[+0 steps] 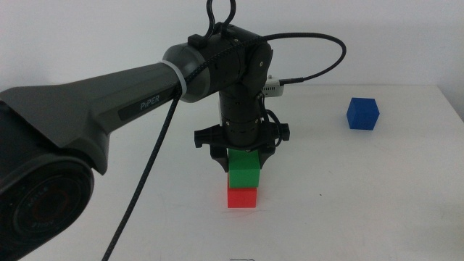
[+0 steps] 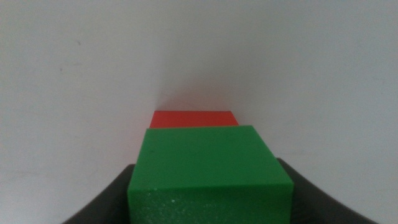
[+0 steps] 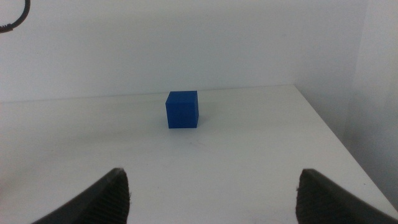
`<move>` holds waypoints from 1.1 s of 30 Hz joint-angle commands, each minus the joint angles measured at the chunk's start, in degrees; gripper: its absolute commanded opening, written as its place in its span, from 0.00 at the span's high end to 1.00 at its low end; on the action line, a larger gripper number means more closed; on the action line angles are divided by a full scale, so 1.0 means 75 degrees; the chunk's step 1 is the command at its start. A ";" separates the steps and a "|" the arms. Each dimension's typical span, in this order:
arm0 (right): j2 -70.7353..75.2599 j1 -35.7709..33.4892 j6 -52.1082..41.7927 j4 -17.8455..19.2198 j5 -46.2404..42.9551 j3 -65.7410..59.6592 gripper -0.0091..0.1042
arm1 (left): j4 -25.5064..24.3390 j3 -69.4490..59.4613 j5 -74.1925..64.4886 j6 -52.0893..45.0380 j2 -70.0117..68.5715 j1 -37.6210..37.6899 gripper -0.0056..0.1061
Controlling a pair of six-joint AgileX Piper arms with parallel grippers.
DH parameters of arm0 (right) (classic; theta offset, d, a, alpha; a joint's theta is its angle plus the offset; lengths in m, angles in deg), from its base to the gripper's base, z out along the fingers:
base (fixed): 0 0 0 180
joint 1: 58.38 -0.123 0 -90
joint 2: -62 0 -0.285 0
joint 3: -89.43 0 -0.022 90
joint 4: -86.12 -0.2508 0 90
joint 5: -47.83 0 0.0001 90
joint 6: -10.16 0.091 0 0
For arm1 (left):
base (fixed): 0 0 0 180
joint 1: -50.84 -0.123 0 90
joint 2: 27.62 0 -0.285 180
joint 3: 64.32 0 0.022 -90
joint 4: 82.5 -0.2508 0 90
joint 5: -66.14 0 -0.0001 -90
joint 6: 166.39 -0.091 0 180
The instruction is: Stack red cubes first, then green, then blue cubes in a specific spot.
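Left tool (image 1: 243, 161) is clenched on the green cube (image 1: 243, 170), a jaw at each side, and holds it directly on top of the red cube (image 1: 242, 196), roughly aligned; whether the two faces fully touch cannot be told. Red cube rests on the white bench (image 1: 348, 203) near centre. Blue cube (image 1: 362, 113) sits alone, well apart toward the far right. Right tool (image 3: 214, 193) waits with jaws spread wide, grasping nothing, facing the blue cube.

I get bright, even overhead light, the white table (image 1: 377, 188) near washed out. Soft shadow pools under the left gripper (image 1: 243, 161). Its wrist view blurs the green cube (image 2: 208, 171) between its jaws.
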 commanded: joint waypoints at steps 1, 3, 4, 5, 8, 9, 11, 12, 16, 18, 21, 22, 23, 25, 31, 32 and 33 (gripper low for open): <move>0.0120 -0.0016 -0.0071 0.0047 -0.0613 0.0179 0.09 | 0.0000 0.0208 -0.0619 0.0054 -0.0442 0.0020 0.51; 0.0120 -0.0016 -0.0071 0.0047 -0.0613 0.0179 0.09 | -0.0043 0.0208 -0.0619 -0.0080 -0.0442 0.0020 0.36; 0.0120 -0.0016 -0.0071 0.0047 -0.0613 0.0179 0.09 | -0.0043 0.0208 -0.0619 -0.0099 -0.0442 0.0020 0.35; 0.0120 -0.0016 -0.0071 0.0047 -0.0613 0.0179 0.09 | -0.0043 0.0208 -0.0619 -0.0118 -0.0442 0.0020 0.34; 0.0120 -0.0016 -0.0071 0.0047 -0.0613 0.0179 0.09 | -0.0043 0.0208 -0.0619 -0.0162 -0.0442 0.0020 0.30; 0.0120 -0.0016 -0.0071 0.0047 -0.0613 0.0179 0.09 | -0.0043 0.0208 -0.0619 -0.0170 -0.0442 0.0020 0.30; 0.0120 -0.0016 -0.0071 0.0047 -0.0613 0.0179 0.09 | -0.0043 0.0208 -0.0619 -0.0169 -0.0442 0.0020 0.28; 0.0120 -0.0016 -0.0071 0.0047 -0.0613 0.0179 0.09 | -0.0043 0.0208 -0.0619 -0.0175 -0.0442 0.0020 0.27; 0.0120 -0.0016 -0.0071 0.0047 -0.0613 0.0179 0.09 | -0.0043 0.0208 -0.0625 -0.0183 -0.0442 0.0020 0.23; 0.0120 -0.0016 -0.0071 0.0047 -0.0613 0.0179 0.09 | -0.0043 0.0216 -0.0625 -0.0248 -0.0450 0.0020 0.19; 0.0120 -0.0016 -0.0071 0.0047 -0.0613 0.0179 0.09 | 0.0000 0.0216 -0.0628 -0.0325 -0.0484 0.0020 0.14; 0.0120 -0.0016 -0.0071 0.0047 -0.0613 0.0179 0.09 | 0.0000 0.0225 -0.0634 -0.0346 -0.0495 0.0020 0.13; 0.0120 -0.0016 -0.0071 0.0047 -0.0613 0.0179 0.09 | 0.0000 0.0225 -0.0647 -0.0372 -0.0510 0.0020 0.13; 0.0120 -0.0016 -0.0071 0.0047 -0.0613 0.0179 0.09 | 0.0075 0.0225 -0.0647 -0.0469 -0.0603 0.0020 0.13; 0.0120 -0.0016 -0.0071 0.0047 -0.0613 0.0179 0.09 | 0.0297 0.0225 -0.0612 -0.1141 -0.1462 0.0015 0.14; 0.0120 -0.0016 -0.0071 0.0047 -0.0613 0.0179 0.09 | 0.0297 0.0225 -0.0584 -0.1242 -0.1688 0.0015 0.14; 0.0120 -0.0016 -0.0071 0.0047 -0.0613 0.0179 0.09 | 0.0297 0.0225 -0.0585 -0.1299 -0.1918 0.0015 0.14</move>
